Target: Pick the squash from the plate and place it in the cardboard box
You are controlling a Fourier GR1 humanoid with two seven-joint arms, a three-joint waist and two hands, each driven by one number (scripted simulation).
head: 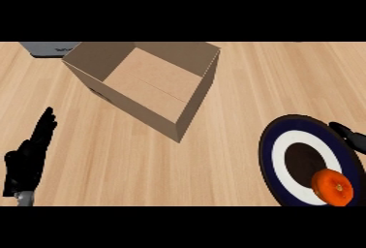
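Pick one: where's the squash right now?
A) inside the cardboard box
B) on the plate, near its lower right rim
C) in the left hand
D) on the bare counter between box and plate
B: the orange squash sits on the plate, near its lower right rim; the cardboard box holds nothing, and the left hand rests open at the view's left edge.

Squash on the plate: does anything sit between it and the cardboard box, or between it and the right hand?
Nothing visible does. The squash lies on the plate, with only bare counter between it and the open cardboard box. The right hand shows at the plate's far right edge, with nothing between it and the squash.
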